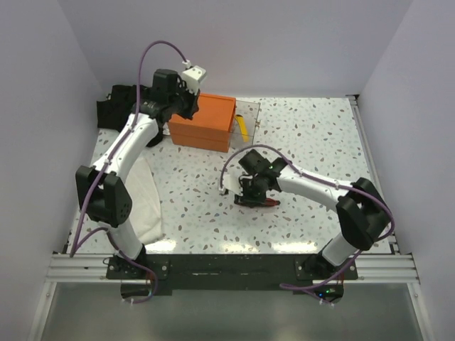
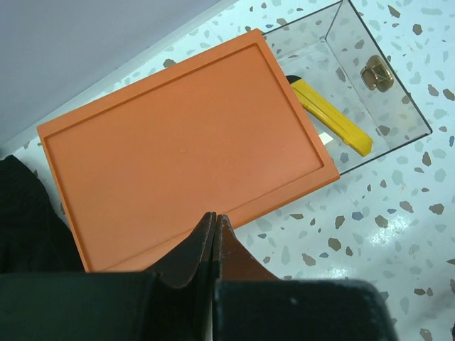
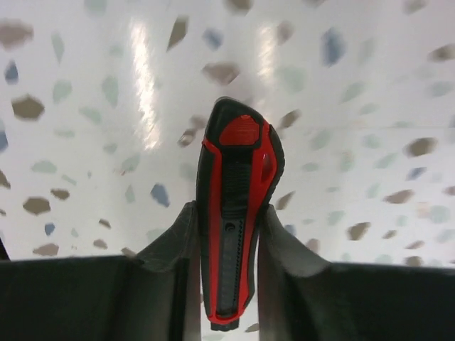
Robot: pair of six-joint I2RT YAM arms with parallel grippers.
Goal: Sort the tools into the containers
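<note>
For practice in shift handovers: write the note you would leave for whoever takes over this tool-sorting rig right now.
Left gripper: shut, empty, over the orange box.
Right gripper: closed on the red-and-black utility knife, low at the table.
Done: yellow utility knife lies in the clear tray.
To do: move the red-and-black knife into a tray.

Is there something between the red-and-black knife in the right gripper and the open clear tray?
Nothing visible. Bare table lies between the red-and-black knife and the clear tray; the shut left gripper hovers over the orange box beside it.
</note>
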